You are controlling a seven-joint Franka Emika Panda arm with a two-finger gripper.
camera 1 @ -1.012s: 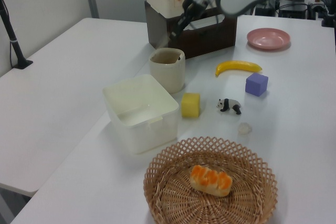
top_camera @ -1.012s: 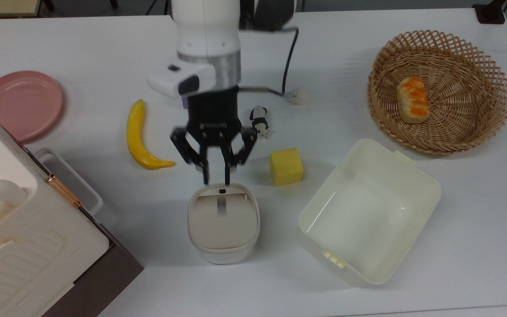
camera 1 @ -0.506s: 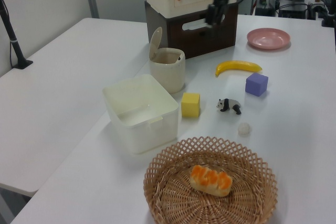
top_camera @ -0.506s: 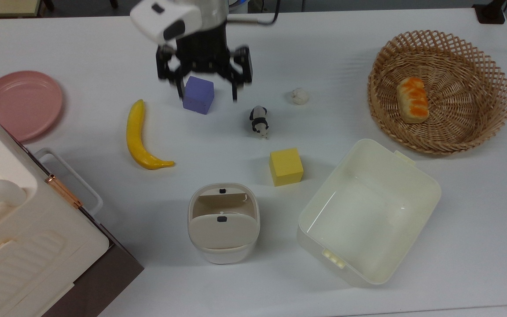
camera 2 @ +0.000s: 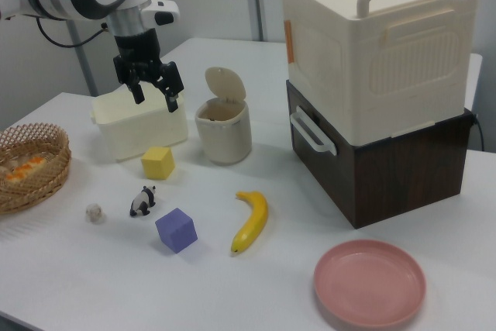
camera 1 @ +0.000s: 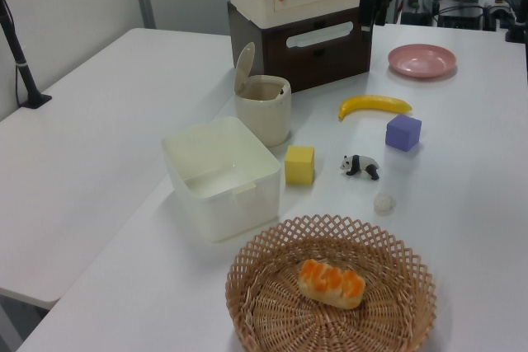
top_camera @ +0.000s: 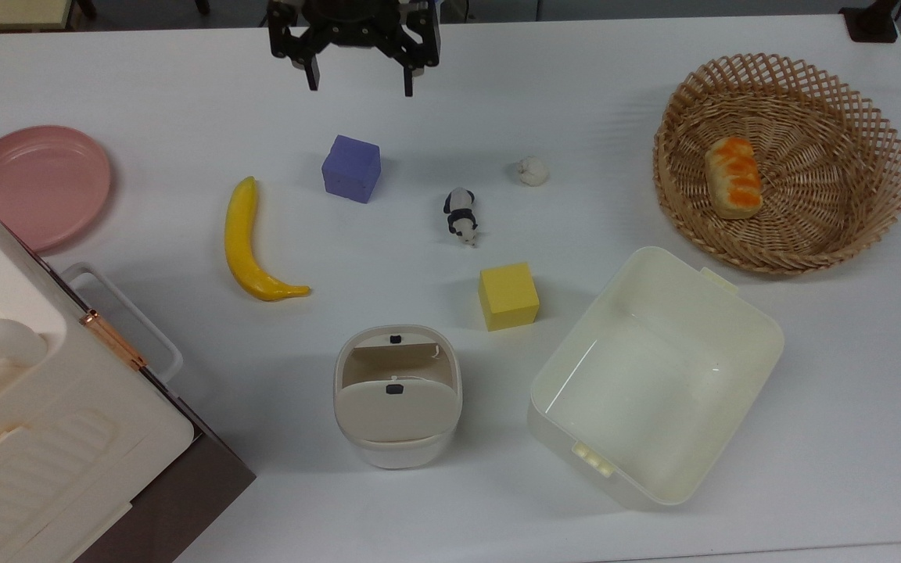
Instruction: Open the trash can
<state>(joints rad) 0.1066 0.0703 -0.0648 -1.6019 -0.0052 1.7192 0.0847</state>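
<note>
Lid up, the small white rounded-square plastic trash can (top_camera: 397, 399) (camera 1: 263, 110) (camera 2: 223, 129) stands near the front edge of the white table (top_camera: 654, 102) in the top view, its beige-grey flip lid (camera 2: 225, 83) tilted upright behind the open mouth. We see it between the big white box with a copper latch (top_camera: 36, 407), at the top view's left, and the large cream rectangular lidless tub (top_camera: 654, 375) (camera 1: 221, 175) at the top view's right. A yellow foam cube (top_camera: 508, 296) sits just beside the tub and near the can.

We find the black two-finger gripper (top_camera: 357, 74) (camera 2: 153, 91) at the far edge of the table in the top view, well apart from the can, raised above the surface with its fingers spread wide and nothing between them.

Between gripper and can lie a purple cube (top_camera: 351, 168), a yellow banana (top_camera: 251, 242), a small black-and-white panda figure (top_camera: 460, 216) and a small whitish lump (top_camera: 532, 170). A round pink plate (top_camera: 36, 184) rests at the top view's left, and a woven wicker basket (top_camera: 873, 141) holding an orange-topped bread roll (top_camera: 733, 177) sits at the top view's right.
</note>
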